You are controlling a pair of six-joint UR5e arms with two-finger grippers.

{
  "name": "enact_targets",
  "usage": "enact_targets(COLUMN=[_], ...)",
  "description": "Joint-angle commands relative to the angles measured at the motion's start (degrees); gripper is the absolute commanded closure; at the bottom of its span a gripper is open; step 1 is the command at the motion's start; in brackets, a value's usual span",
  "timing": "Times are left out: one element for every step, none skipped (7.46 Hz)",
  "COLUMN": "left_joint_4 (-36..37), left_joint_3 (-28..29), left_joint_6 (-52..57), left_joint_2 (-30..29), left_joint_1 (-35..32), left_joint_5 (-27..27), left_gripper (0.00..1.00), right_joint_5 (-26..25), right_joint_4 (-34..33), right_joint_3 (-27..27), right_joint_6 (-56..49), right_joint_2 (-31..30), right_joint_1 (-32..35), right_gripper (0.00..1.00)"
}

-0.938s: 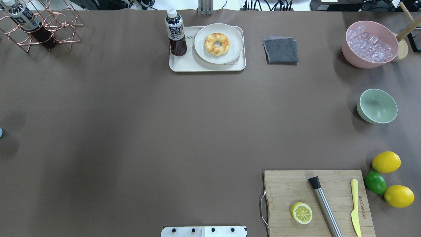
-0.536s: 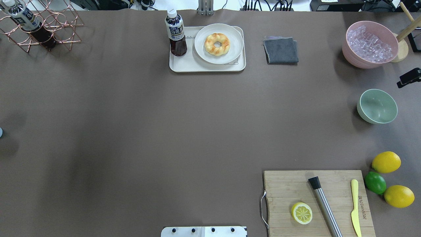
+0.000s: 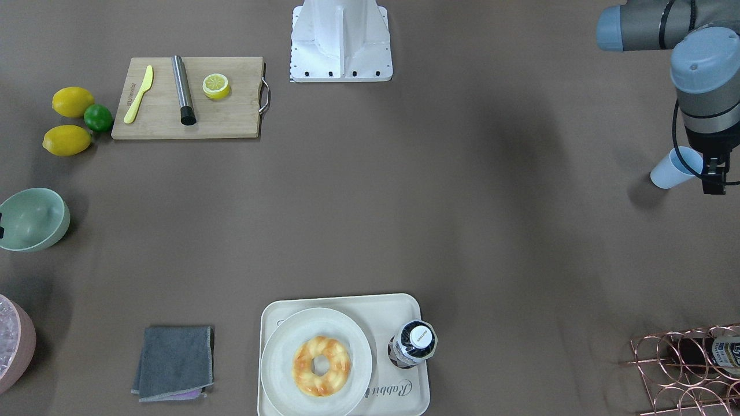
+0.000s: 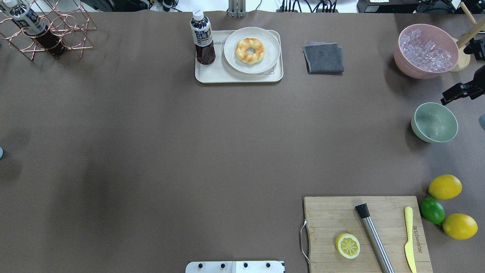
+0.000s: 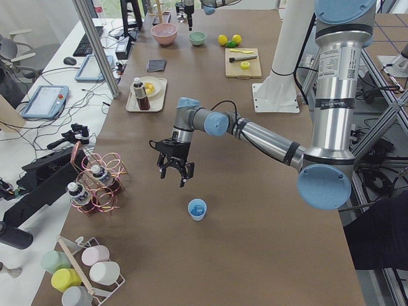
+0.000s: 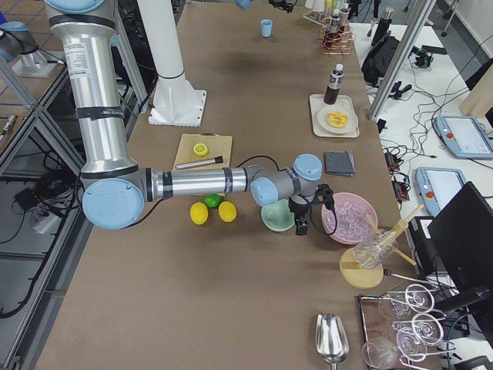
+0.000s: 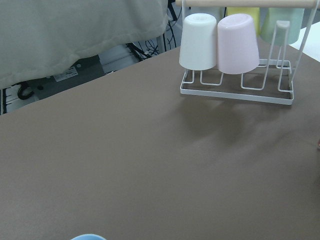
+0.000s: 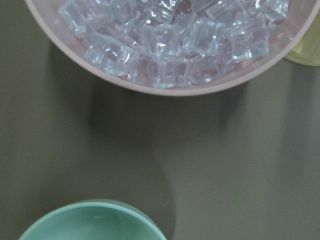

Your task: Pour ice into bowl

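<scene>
Right gripper (image 6: 302, 221) hangs over the strip of table between the pink bowl (image 4: 402, 63) and the mint-green bowl (image 4: 435, 123) — wrist cam looks straight down, pink rim at the top, mint rim at the bottom. Jaws: wide open and empty. Ice (image 4: 426, 50) is heaped in the pink bowl, clear cubes up near the rim. The mint-green bowl sits upright on the table, near the pink bowl but apart from it, between it and the lemons (image 4: 445, 186) and lime (image 4: 432, 211). Left gripper (image 5: 173, 174) hangs above the table at the robot's left end, near a pale blue cup (image 5: 197, 209) but not touching — cup stands upright, its rim just shows at the bottom of the left wrist view. Its jaws: wide open and empty too. Rest: cutting board (image 4: 326, 212) with lemon half (image 4: 347, 245), steel rod (image 4: 375, 239), yellow knife (image 4: 409, 235); tray (image 4: 212, 74) with bottle (image 4: 202, 38) and doughnut (image 4: 250, 50) on a plate (image 4: 273, 49); grey cloth (image 4: 324, 57).
</scene>
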Motion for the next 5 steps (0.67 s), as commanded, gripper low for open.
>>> enact_targets(left_joint_4=[12.4, 13.13, 13.14, 13.23, 13.49], left_joint_3=[0.83, 2.75, 5.55, 7.41, 9.17], left_joint_6=[-10.2, -13.02, -14.88, -16.55, -18.04], left_joint_2=[-2.63, -2.55, -3.15, -3.51, -4.12], left_joint_1=[6.13, 7.19, 8.07, 9.12, 10.35], left_joint_5=[3.75, 3.76, 3.76, 3.85, 4.37], left_gripper=[0.03, 0.03, 0.03, 0.03, 0.03], right_joint_5=[0.06, -0.11, -0.12, -0.2, -0.29], right_joint_4=[1.92, 4.29, 6.83, 10.43, 10.81], right_joint_3=[-0.36, -2.19, -3.69, -4.23, -3.54], right_joint_6=[-0.04, 0.04, 1.44, 3.89, 5.56], right_joint_2=[-1.52, -1.61, -1.88, -3.01, -3.54], right_joint_1=[-0.82, -1.61, -2.48, -3.36, -3.63], right_gripper=[0.02, 0.02, 0.05, 0.12, 0.35])
